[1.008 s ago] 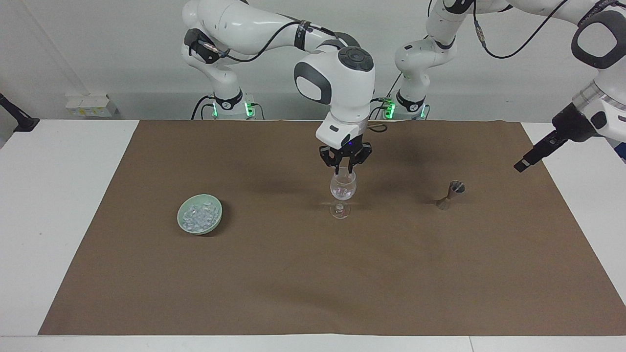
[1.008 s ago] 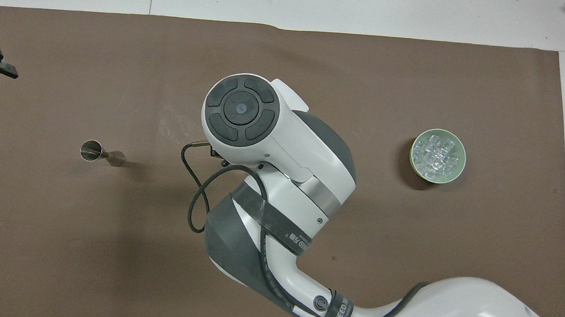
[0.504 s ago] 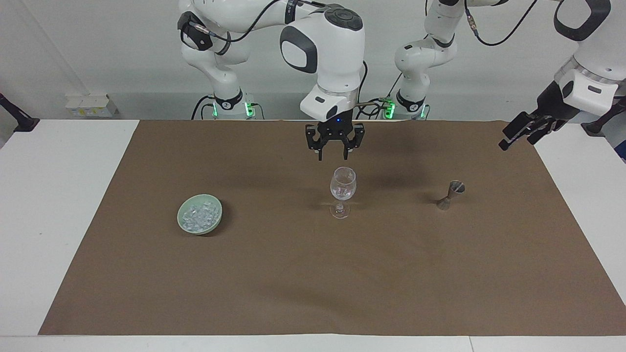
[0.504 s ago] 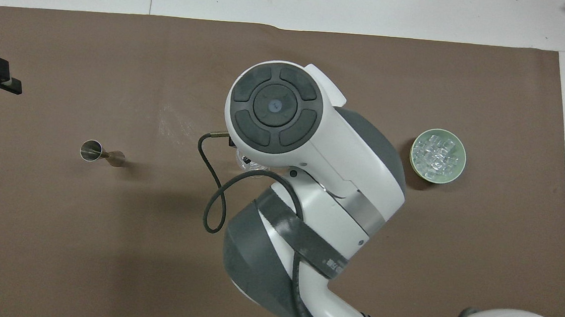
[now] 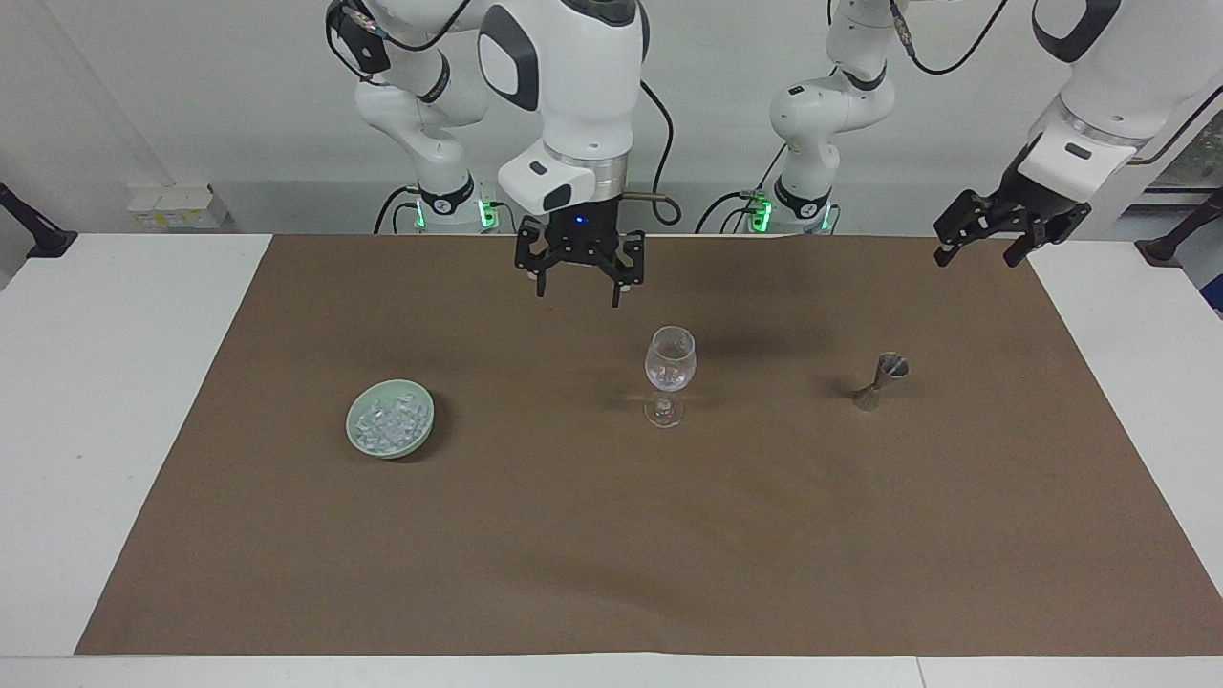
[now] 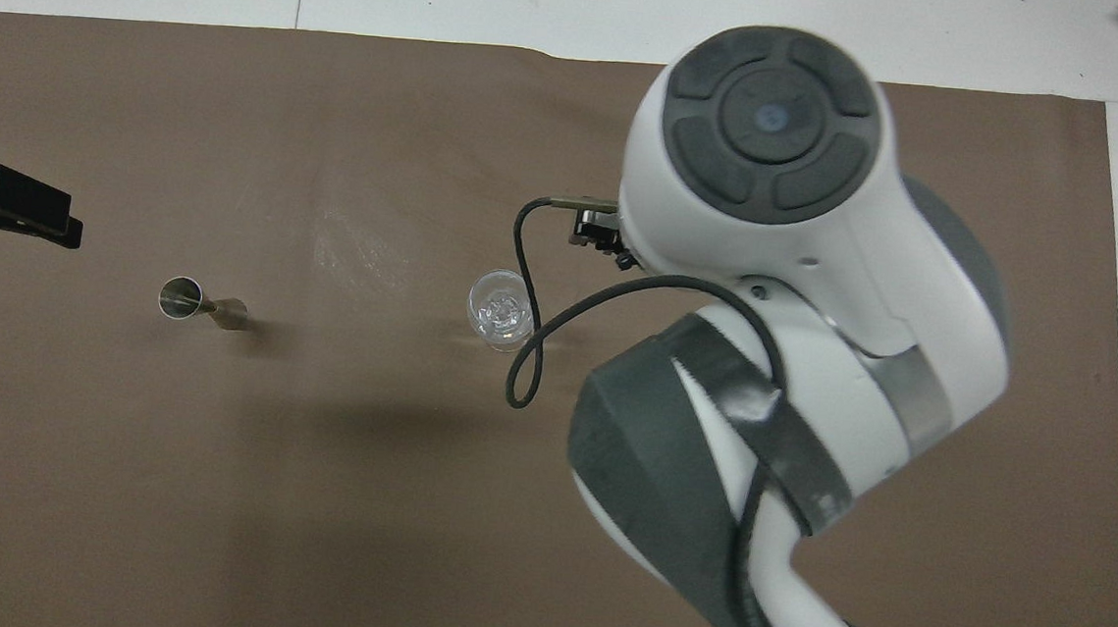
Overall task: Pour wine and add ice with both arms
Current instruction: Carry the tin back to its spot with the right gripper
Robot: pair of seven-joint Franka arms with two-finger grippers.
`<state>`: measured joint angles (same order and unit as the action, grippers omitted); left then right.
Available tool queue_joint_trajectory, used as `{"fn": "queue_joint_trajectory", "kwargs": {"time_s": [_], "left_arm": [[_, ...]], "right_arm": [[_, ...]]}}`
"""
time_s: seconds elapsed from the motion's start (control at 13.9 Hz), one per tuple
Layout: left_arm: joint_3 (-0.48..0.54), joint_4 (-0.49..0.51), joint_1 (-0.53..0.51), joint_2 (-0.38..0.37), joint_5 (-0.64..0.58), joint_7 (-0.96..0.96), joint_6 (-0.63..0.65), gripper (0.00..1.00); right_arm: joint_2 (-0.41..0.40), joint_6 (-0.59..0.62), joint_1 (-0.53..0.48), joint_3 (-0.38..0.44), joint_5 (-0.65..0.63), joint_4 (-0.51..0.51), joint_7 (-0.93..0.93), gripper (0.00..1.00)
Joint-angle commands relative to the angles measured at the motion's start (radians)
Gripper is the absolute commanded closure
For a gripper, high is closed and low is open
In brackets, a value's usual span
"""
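Observation:
A clear wine glass [image 5: 670,373] [image 6: 500,309] stands upright mid-mat with a few ice pieces in its bowl. More ice [image 5: 388,422] fills a pale green bowl [image 5: 423,413] toward the right arm's end. My right gripper [image 5: 578,287] hangs open and empty above the mat, between glass and bowl and clear of both. In the overhead view the right arm [image 6: 798,271] covers its gripper and the green bowl. My left gripper [image 5: 975,256] is raised, open and empty, over the mat's corner at the left arm's end. Wine is out of view.
A small metal jigger [image 5: 881,380] [image 6: 196,300] stands on the brown mat [image 5: 611,535] between the glass and the left arm's end. White table [image 5: 105,401] borders the mat on both ends.
The right gripper opened, rose from just over the glass's rim and swung toward the right arm's end. The left gripper drew back toward the robots and turned.

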<state>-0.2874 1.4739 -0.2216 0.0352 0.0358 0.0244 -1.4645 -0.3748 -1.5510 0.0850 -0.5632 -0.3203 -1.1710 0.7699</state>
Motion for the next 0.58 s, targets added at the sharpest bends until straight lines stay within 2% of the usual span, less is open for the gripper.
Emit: {"fn": "queue_joint_trajectory", "kwargs": {"time_s": [0.0, 0.22, 0.5], "left_arm": [[0.014, 0.131, 0.065, -0.069, -0.059, -0.041, -0.040, 0.00], [0.098, 0.129, 0.160, -0.067, -0.053, -0.040, -0.053, 0.00], [0.106, 0.128, 0.153, -0.072, -0.059, -0.047, -0.071, 0.00]], "right_arm": [[0.134, 0.003, -0.007, 0.148, 0.137, -0.099, -0.113, 0.00], [0.235, 0.005, -0.004, 0.273, 0.246, -0.191, -0.210, 0.00], [0.310, 0.009, -0.004, 0.370, 0.259, -0.266, -0.314, 0.00]]}}
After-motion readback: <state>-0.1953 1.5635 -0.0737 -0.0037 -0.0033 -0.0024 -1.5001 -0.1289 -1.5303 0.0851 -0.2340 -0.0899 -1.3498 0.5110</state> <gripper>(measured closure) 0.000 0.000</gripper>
